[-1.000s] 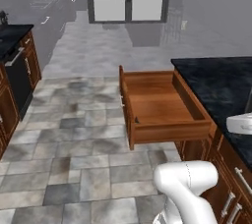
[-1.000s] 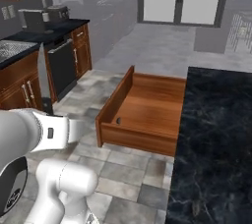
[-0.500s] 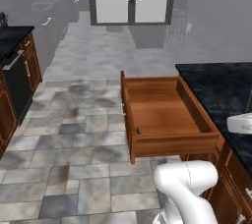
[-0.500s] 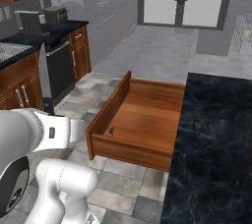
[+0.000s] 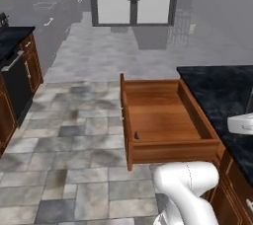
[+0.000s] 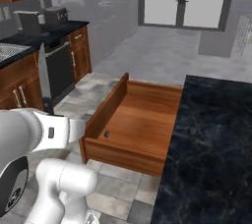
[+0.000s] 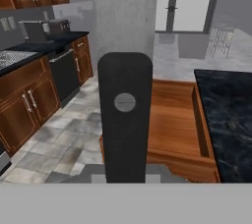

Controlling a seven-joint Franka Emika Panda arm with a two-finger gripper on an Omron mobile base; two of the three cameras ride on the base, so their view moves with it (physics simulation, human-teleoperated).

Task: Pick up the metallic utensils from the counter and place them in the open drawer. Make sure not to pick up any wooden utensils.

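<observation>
The claw point(image 7: 124, 181) is clenched on the table knife point(image 7: 124, 70), which stands upright: its dark handle with a round rivet rises at the hand view's middle and the grey blade runs on toward twelve o'clock. In the right base view the blade point(image 6: 43, 75) stands at nine o'clock above the white arm. The open drawer point(image 5: 165, 120) juts from the black worktop point(image 6: 216, 139) over the tiled floor point(image 5: 74, 169).

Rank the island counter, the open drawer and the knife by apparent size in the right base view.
1. counter, though cut off by the frame.
2. open drawer.
3. knife, slim, and near the camera.
</observation>
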